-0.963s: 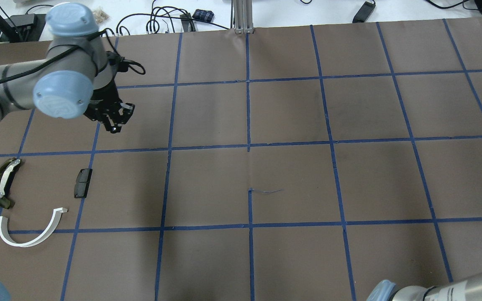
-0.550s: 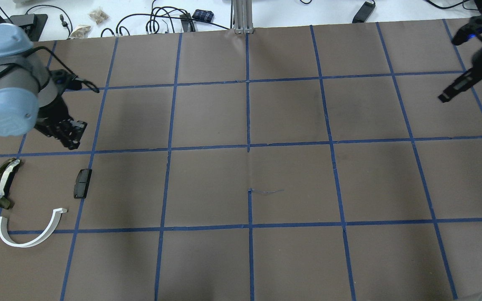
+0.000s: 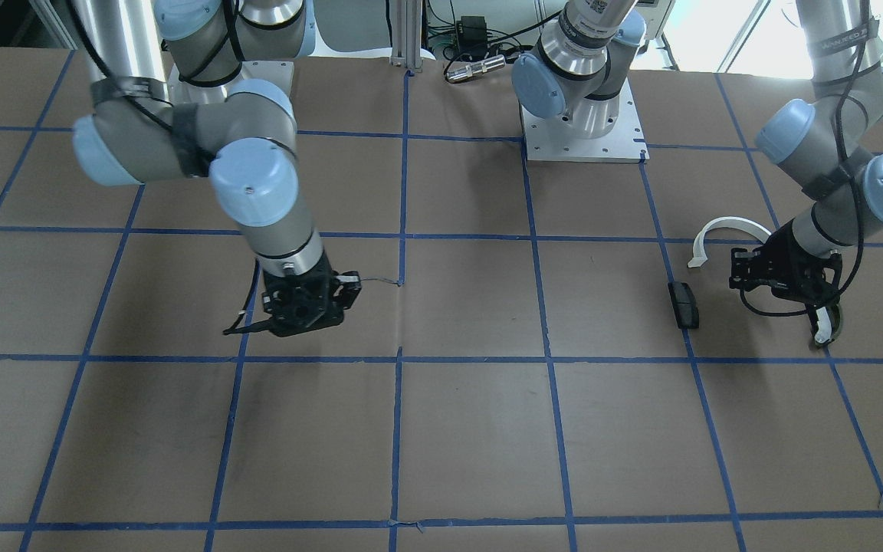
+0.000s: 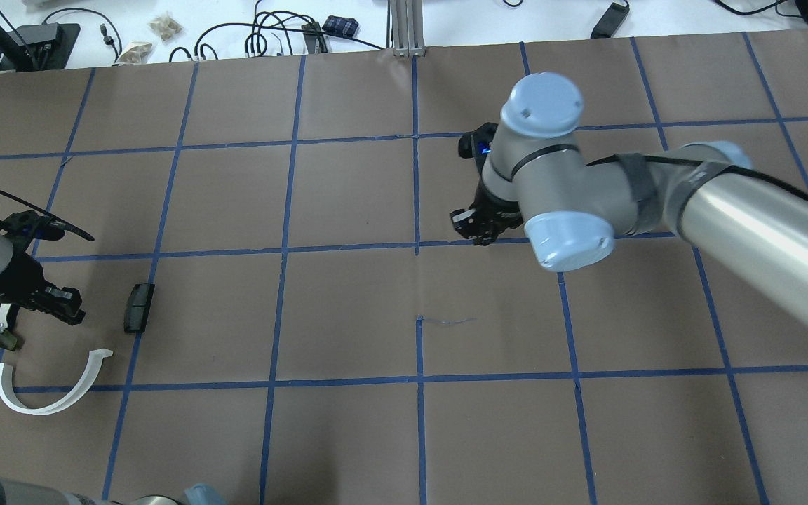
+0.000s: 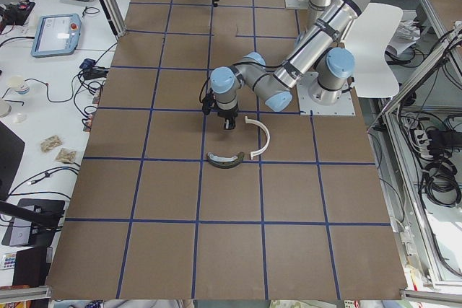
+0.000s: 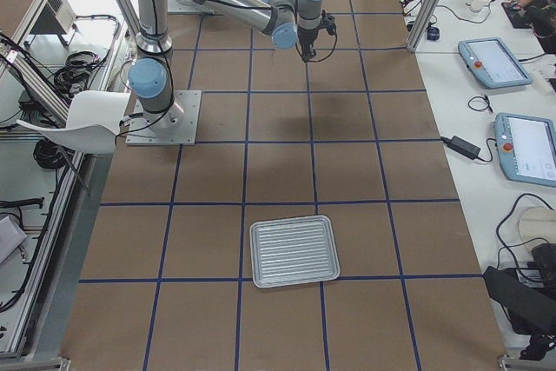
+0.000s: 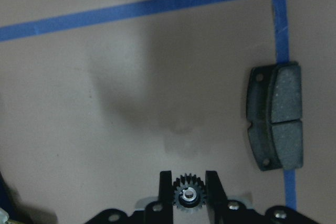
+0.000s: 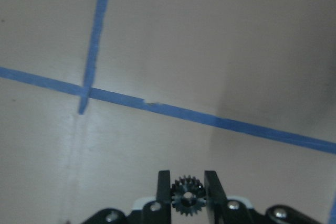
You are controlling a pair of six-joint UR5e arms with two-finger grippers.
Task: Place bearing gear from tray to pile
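Brown paper (image 4: 348, 196) gridded with blue tape (image 4: 285, 247); left gripper (image 7: 188, 181) pinches a gear (image 7: 188, 196), right gripper (image 8: 187, 181) another gear (image 8: 187, 196).

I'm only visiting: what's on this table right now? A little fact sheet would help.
Left gripper: shut on a small black gear, close to the brake pad
Right gripper: shut on a second gear, over mid-table
Pile: brake pad, white half-ring, olive curved piece with a white strip, lying apart at the robot's left end
Tray: ribbed metal, toward the robot's right end
Table: brown cover, blue tape grid
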